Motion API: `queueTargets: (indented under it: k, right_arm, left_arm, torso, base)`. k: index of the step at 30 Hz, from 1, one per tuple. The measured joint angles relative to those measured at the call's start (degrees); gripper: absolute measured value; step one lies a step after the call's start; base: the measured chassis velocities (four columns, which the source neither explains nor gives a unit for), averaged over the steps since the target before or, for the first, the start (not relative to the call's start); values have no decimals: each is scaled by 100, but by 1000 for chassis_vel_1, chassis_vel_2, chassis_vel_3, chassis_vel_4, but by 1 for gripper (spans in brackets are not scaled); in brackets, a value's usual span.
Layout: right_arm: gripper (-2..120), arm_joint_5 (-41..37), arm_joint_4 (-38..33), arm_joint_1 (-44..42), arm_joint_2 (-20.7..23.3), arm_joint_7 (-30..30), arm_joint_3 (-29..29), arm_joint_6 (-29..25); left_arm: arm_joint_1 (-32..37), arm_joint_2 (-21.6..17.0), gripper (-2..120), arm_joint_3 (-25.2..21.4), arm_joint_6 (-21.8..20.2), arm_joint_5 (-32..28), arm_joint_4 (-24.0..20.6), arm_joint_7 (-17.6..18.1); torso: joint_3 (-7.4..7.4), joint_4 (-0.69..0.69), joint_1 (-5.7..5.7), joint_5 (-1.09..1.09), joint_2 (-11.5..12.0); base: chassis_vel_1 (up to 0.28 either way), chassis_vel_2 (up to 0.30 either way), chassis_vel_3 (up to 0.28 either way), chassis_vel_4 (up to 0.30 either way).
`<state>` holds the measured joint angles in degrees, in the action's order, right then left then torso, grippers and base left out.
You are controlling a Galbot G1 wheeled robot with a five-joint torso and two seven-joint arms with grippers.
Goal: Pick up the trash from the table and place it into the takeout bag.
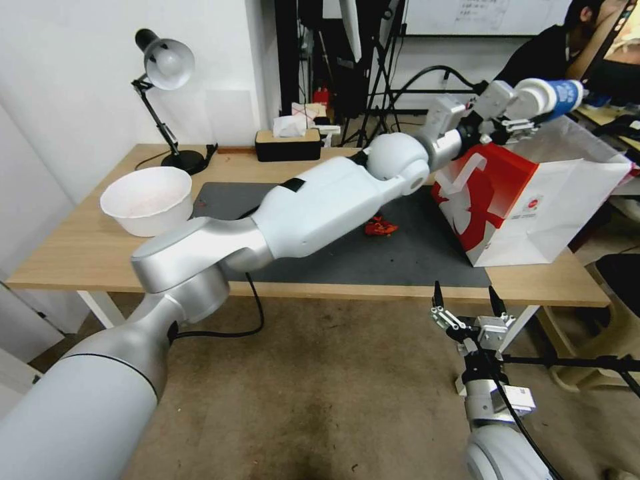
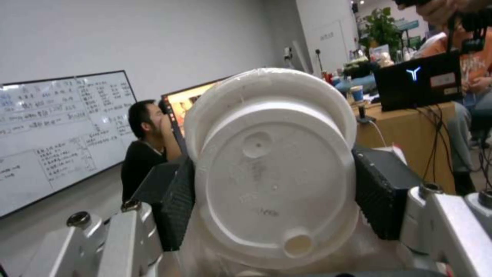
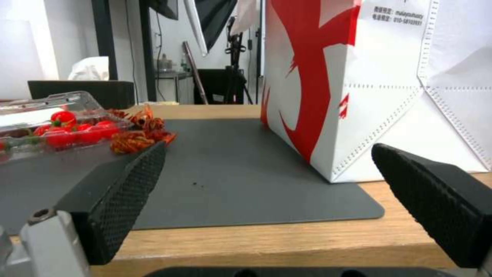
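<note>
White-lidded blue-and-white paper cup (image 1: 550, 95) pinched sideways in the left pincer (image 1: 527, 115) above the red-and-white paper takeout bag (image 1: 527, 200) (light, crushable, so grip the body gently), right pincer (image 1: 467, 300) spread.

Light-wood table (image 1: 80, 253) under a matt grey mat (image 3: 230, 173) — glossy paper takeout bag (image 1: 533, 207), smooth white plastic lid (image 2: 271, 161).

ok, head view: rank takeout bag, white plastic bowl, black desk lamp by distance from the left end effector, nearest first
1. Red-and-white paper takeout bag, directly under the left end effector.
2. Large white plastic bowl, table's left part.
3. Black desk lamp, far-left back corner; close to the bowl's distance.
</note>
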<state>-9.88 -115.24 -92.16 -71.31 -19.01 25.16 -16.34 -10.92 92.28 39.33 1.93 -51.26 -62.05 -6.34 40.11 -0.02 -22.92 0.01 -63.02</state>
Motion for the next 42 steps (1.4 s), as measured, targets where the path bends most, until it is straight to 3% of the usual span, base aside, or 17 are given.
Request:
queueTargets:
  k: [5, 13, 32, 34, 37, 39, 40, 42]
  right_arm:
    - [100, -12, 65, 91, 12, -1, -61, 2]
    - [100, -16, 78, 114, 10, -2, -80, 15]
    - [100, -23, 68, 102, 22, -10, -58, 15]
    - [100, -25, 67, 103, 23, -12, -58, 16]
    - [100, -25, 67, 108, 24, -12, -59, 16]
    - [100, -25, 66, 121, 24, -11, -68, 22]
    - [100, -25, 66, 121, 24, -11, -68, 22]
    - [100, -25, 55, 124, 28, -11, -70, 32]
  left_arm:
    - [51, 7, 69, 175, 64, 10, 117, -10]
    - [94, -6, 98, 182, 63, 10, 126, 9]
    - [168, -140, 100, -148, 52, 18, 36, 56]
    - [237, -527, 100, -226, 31, 13, -175, 154]
    - [320, -769, 100, -265, 13, 10, -325, 193]
    - [595, -1343, 100, -456, -14, 27, -647, 243]
    - [595, -1343, 100, -456, -14, 27, -647, 243]
    - [852, -1824, 100, -666, -16, 86, -938, 273]
  torso:
    - [0, 3, 0, -1, 0]
    - [0, 2, 0, -1, 0]
    - [0, 0, 0, -2, 0]
    - [0, 2, 0, -2, 0]
    - [0, 3, 0, -2, 0]
    - [0, 3, 0, -4, 0]
    - [0, 3, 0, -4, 0]
    - [0, 2, 0, -5, 0]
  base:
    - [0, 0, 0, 0]
    - [0, 0, 0, 0]
    - [0, 0, 0, 0]
    - [0, 0, 0, 0]
    - [0, 0, 0, 0]
    - [0, 0, 0, 0]
    - [0, 0, 0, 0]
    - [0, 0, 0, 0]
